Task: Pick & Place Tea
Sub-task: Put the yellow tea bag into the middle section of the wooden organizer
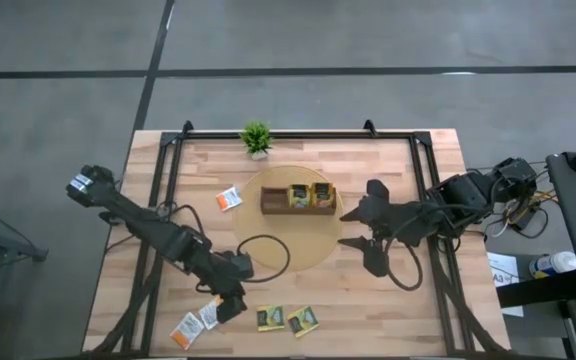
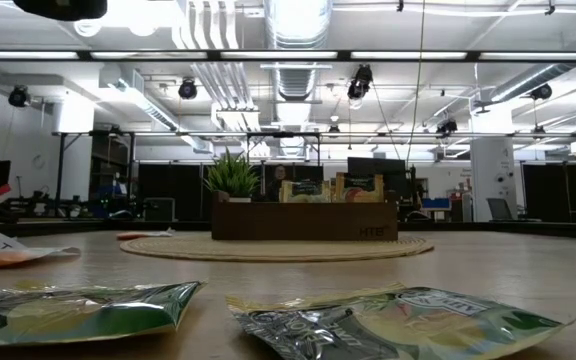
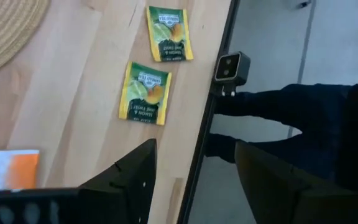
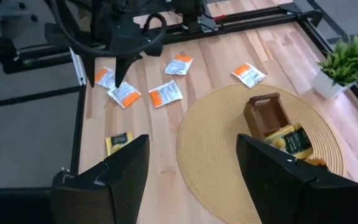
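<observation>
Risk, as I judge it, lies with the left gripper point(image 1: 230, 303), jaws spread and empty above the orange sachets point(image 1: 196, 322) just beside it: closing there would pinch only air, while the right gripper point(image 1: 365, 238) waits open by the tray point(image 1: 273, 201).

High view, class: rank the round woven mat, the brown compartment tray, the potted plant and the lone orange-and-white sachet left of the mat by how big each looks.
1. Round woven mat
2. Brown compartment tray
3. Potted plant
4. Orange-and-white sachet

The plant and sachet look close; that order is unsure.
</observation>
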